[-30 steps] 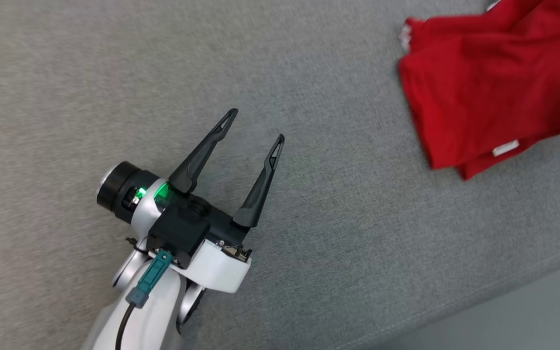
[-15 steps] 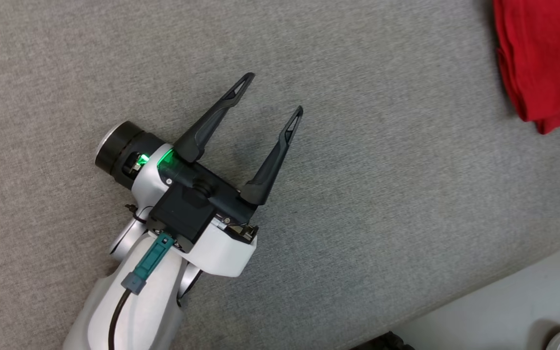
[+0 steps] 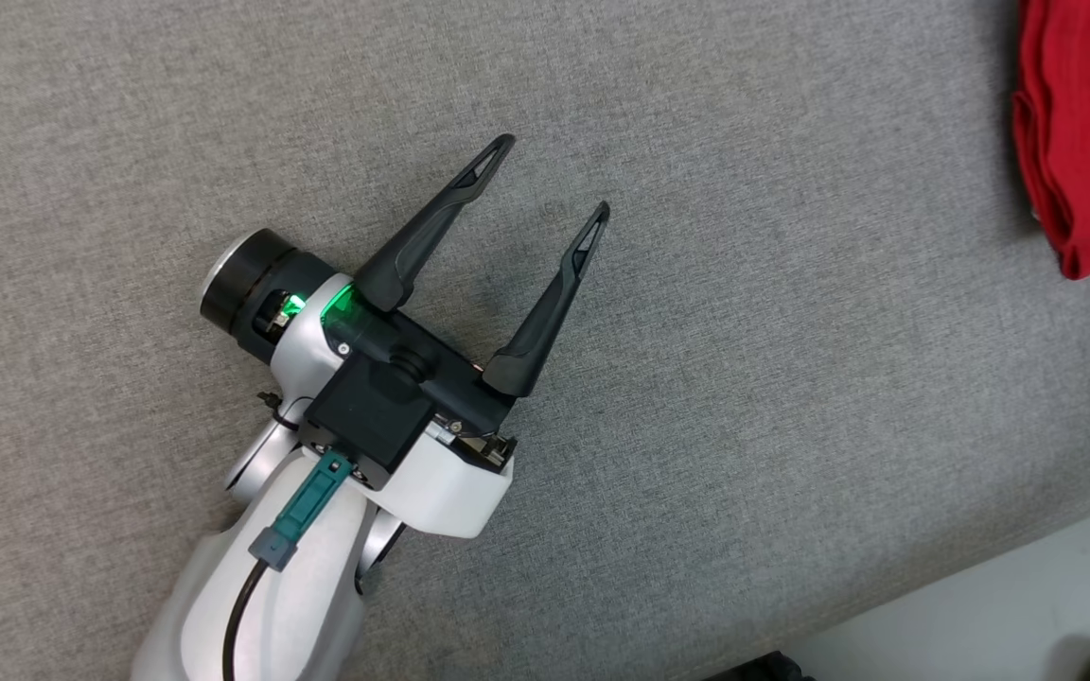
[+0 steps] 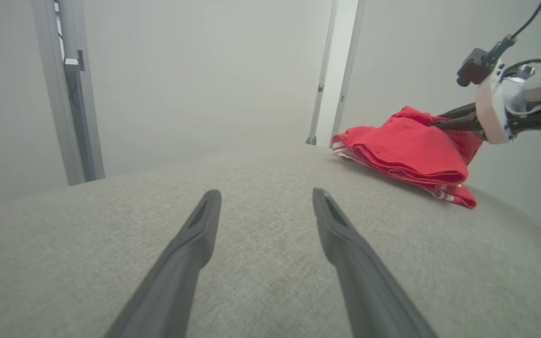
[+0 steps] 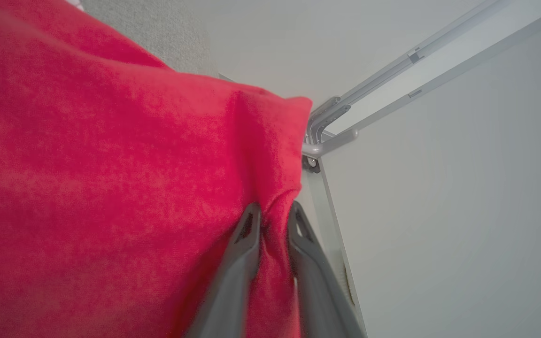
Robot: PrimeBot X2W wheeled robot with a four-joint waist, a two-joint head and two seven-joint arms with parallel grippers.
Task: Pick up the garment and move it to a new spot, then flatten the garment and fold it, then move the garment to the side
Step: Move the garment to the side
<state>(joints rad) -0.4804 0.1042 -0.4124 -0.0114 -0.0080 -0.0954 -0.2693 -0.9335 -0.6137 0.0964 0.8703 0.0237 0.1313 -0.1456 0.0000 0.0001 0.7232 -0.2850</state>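
Red item: red folded cloth garment [image 3: 1089, 132] w/ white-striped edging, lying in layers on grey woven upholstery surface [image 3: 791, 378].
Garment pos., head view: far upper-right corner, cut by frame edge; well apart from left gripper [image 3: 553, 175].
Garment pos., left wrist view: garment [image 4: 406, 150] sits at far right end of surface [image 4: 261, 281], near its edge; striped hem shows along lower layers, facing cam.
Left gripper state: jaws spread wide, bare surface visible between the two long dark fingers; fingers angled up and to the right in head view.
Left gripper, own wrist view: gripper [image 4: 266, 192] points across surface, garment off to the right of its line. Contact w/ surface: cannot tell.
Right gripper state: right gripper [image 5: 273, 206] closed to a narrow gap on a pinched ridge of garment [image 5: 111, 188]; cloth puckers between fingertips.
Right gripper, left wrist view: gripper [image 4: 435, 123] enters from right, fingertips at garment's top layer; white wrist housing behind, cable above.
Left wrist housing: white shell; green indicator light [image 3: 342, 307] lit; teal cable connector [image 3: 304, 506] w/ black lead on forearm.
Backgnd: grey metal frame posts [image 4: 68, 94] against pale wall; pale floor strip [image 3: 1028, 596] beyond surface edge, lower right in head view.
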